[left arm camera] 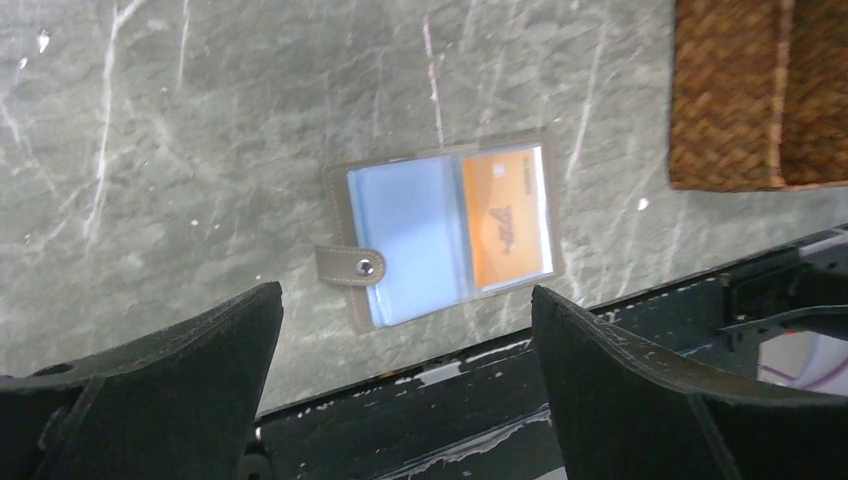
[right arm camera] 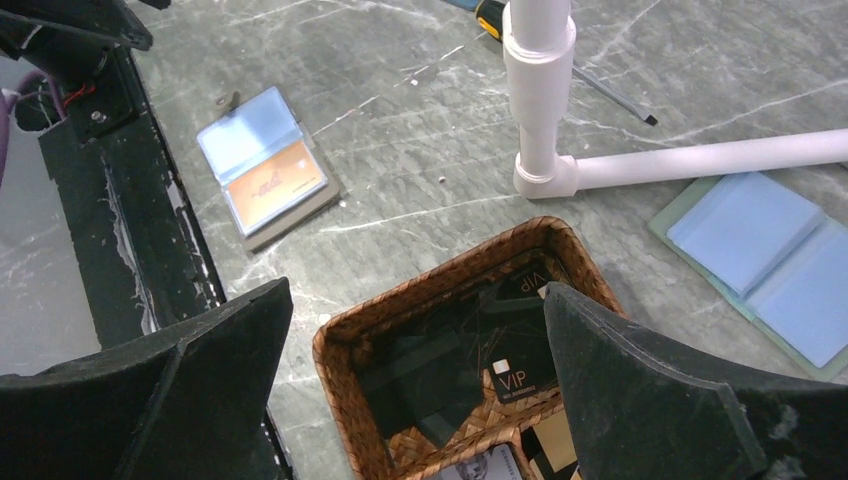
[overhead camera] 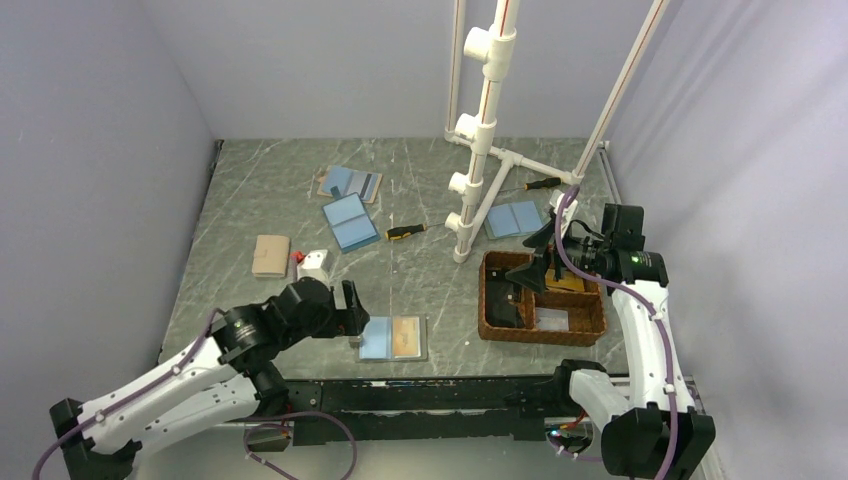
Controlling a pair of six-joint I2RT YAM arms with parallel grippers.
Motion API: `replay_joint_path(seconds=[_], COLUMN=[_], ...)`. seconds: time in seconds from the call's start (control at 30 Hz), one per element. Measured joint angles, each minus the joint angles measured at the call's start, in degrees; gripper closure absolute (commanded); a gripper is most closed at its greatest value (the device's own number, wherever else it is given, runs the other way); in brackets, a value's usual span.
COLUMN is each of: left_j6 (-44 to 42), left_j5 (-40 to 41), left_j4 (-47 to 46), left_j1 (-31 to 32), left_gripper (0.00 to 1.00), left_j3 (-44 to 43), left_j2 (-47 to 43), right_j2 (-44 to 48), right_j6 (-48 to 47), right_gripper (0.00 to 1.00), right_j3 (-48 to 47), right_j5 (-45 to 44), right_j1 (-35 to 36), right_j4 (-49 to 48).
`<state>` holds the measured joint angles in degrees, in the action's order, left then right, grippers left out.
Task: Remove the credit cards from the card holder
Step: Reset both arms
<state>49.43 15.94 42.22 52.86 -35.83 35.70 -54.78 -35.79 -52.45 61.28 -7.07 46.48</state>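
Grey-green marbled tabletop [overhead camera: 270, 190] between pale lilac walls. The left gripper [left arm camera: 405, 300] hangs low near the table's near edge with its black jaws spread wide, holding nothing. Just beside it lies the flat bifold card holder [left arm camera: 445, 235], open and tan-edged with a snap tab. One leaf is light blue and the other shows an orange credit card [left arm camera: 507, 215] under clear plastic.

To the right, the right gripper [right arm camera: 417, 290] hovers, jaws equally wide and empty, over a brown wicker tray [right arm camera: 430, 280] that holds dark cards marked VIP [right arm camera: 515, 380]. The tray stands near the holder, not touching it.

Farther back rise a white plastic pipe stand [overhead camera: 480, 130], three more open blue holders [overhead camera: 350, 222], a closed tan holder [overhead camera: 270, 255] and two yellow-and-black-handled screwdrivers [overhead camera: 405, 232].
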Motion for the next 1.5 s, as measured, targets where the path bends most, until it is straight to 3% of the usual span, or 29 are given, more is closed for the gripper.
replay_joint_path(seconds=[0.27, 0.43, 0.6, 0.73, 1.03, 1.2, 1.33, 1.5], left_j6=[-0.81, -3.26, -5.31, -6.8, -9.25, -9.27, -9.38, -9.33], left_j5=[-0.98, -4.92, -11.67, -16.35, -20.92, -22.4, -22.38, -19.23], left_j4=[3.45, 0.5, -5.29, -8.0, -11.54, -12.96, -14.4, -14.23], left_j1=[0.0, -1.2, -6.95, -10.25, -10.95, -11.06, -11.1, -11.17], left_gripper=[0.02, 0.05, 0.14, 0.13, 0.13, 0.11, 0.01, 0.01], left_j3=[-6.54, -6.91, -5.46, -4.66, -4.72, -4.02, -3.08, -3.08], left_j2=[13.42, 18.43, 22.01, 25.51, 30.77, 31.01, 28.41, 23.89], right_j2=[-0.31, -0.72, -1.03, -1.84, -2.38, -2.27, -1.38, 1.73], right_j6=[-0.22, -0.63, -1.11, -1.51, -0.96, 2.64, 10.71, 20.28], right_gripper=[0.0, 0.0, 0.0, 0.0, 0.0, 0.0, 0.0, 0.0], right_j3=[0.0, 0.0, 0.0, 0.02, 0.0, 0.76, 2.4, 3.32], right_j5=[0.68, 0.63, 0.63, 0.55, -1.05, -3.13, -7.32, -10.54], right_j1=[-0.02, -0.02, -0.02, -0.02, -0.02, -0.61, -3.26, -8.72], right_j4=[0.13, 0.2, 0.26, 0.59, 0.28, -2.73, -7.78, -13.42])
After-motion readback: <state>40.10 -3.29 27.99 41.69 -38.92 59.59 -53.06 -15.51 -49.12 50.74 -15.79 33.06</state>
